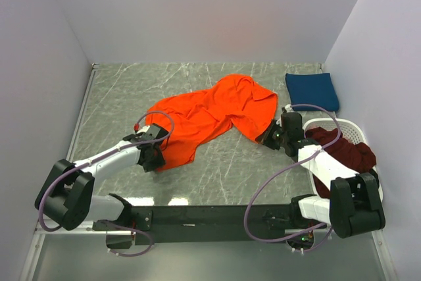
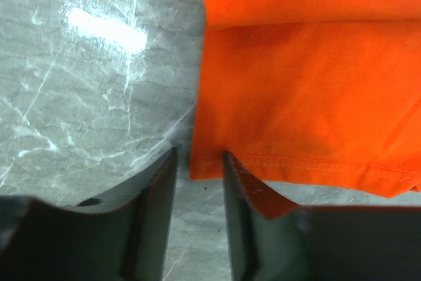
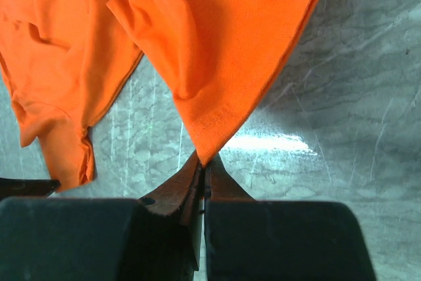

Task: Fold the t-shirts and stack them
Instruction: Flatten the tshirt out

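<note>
A bright orange t-shirt [image 1: 214, 116] lies crumpled across the middle of the marble table [image 1: 217, 176]. My left gripper [image 1: 152, 156] sits at its near-left hem. In the left wrist view the left gripper [image 2: 199, 157] is open, and the stitched hem corner of the orange t-shirt [image 2: 296, 97] lies just between the fingertips. My right gripper [image 1: 266, 139] is shut on the orange shirt's right corner. The right wrist view shows the right gripper [image 3: 202, 162] pinching a point of the orange cloth [image 3: 217, 44], which is lifted off the table. A folded navy t-shirt [image 1: 312, 90] lies at the back right.
A white oval basket [image 1: 342, 123] stands at the right wall with dark maroon cloth [image 1: 345, 153] heaped in it, close to the right arm. White walls enclose the table on three sides. A black rail [image 1: 210, 216] runs along the near edge.
</note>
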You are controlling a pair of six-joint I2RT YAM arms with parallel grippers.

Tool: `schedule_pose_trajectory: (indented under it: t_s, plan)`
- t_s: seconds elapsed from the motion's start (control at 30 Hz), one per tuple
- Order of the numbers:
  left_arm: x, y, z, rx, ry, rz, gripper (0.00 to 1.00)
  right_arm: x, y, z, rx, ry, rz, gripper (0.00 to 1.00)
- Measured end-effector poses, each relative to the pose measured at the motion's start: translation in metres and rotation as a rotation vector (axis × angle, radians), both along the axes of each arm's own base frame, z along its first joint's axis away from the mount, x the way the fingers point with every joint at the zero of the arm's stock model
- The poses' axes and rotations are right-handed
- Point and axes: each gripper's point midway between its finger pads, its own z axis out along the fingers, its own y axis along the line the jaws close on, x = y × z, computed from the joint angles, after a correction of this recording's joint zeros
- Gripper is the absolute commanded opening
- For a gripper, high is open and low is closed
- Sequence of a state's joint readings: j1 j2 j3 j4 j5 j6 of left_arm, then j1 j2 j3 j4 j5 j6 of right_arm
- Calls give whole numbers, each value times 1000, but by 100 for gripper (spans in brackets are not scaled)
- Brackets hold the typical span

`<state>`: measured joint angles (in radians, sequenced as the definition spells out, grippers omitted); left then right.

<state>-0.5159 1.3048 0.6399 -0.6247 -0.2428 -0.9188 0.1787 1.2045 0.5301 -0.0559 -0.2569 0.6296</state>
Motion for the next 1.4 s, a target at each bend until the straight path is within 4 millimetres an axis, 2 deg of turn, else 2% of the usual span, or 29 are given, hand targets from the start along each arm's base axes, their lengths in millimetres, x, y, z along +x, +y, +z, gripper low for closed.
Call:
schedule_pose_trajectory:
  t_s: [0.03, 0.07, 0.13, 0.17, 0.33, 0.4, 0.43, 0.47, 0.53, 0.63, 0.73, 0.8, 0.87, 1.0, 1.1, 1.17, 1.23, 1.3, 1.4]
  plan:
    - [0, 0, 0, -2, -2, 3, 35, 0, 0, 0, 0, 0, 0, 0]
    - [1, -1, 0, -4, -5, 4, 26, 0, 0, 0, 0, -1, 0, 0]
    - [3, -2, -1, -13, -15, 12, 14, 0, 0, 0, 0, 0, 0, 0]
    - [5, -3, 0, -19, -21, 16, 1, 0, 0, 0, -1, 0, 0, 0]
    - [5, -4, 5, -34, -40, 29, 1, -3, -1, -1, -4, 11, 2, 0]
    - [5, 2, 18, -25, -71, 42, 1, -6, -1, 1, -8, 19, 6, 0]
    - [9, 5, 31, -25, -104, 55, 1, -7, -2, 3, -11, 21, 7, 0]
    - [16, 8, 46, -25, -141, 67, 1, -8, -2, 6, -14, 20, 9, 0]
    - [42, 19, 90, -43, -251, 117, 1, -6, -3, 17, -18, 14, 8, 0]
    - [89, 52, 175, -41, -459, 218, 1, 9, -9, 46, -22, -26, -15, 0]
    - [118, 97, 262, 10, -646, 317, 1, 32, -18, 92, -16, -103, -52, 0]
    - [127, 121, 314, 41, -749, 368, 1, 46, -26, 128, -14, -167, -83, 0]
    - [129, 139, 364, 64, -847, 411, 1, 55, -30, 164, -8, -236, -102, 0]
    - [108, 153, 462, 74, -1058, 448, 1, 52, -32, 244, 7, -398, -103, 0]
    - [70, 158, 530, 69, -1238, 454, 1, 31, -33, 302, 7, -536, -87, 0]
    - [37, 160, 562, 70, -1348, 450, 1, 8, -34, 336, 1, -636, -71, 0]
    - [-2, 161, 588, 73, -1456, 445, 1, -15, -35, 359, -6, -713, -56, 0]
    - [-42, 162, 611, 82, -1557, 433, 1, -38, -36, 377, -13, -785, -40, 0]
    - [-91, 162, 639, 86, -1697, 411, 1, -74, -37, 398, -19, -878, -17, 0]
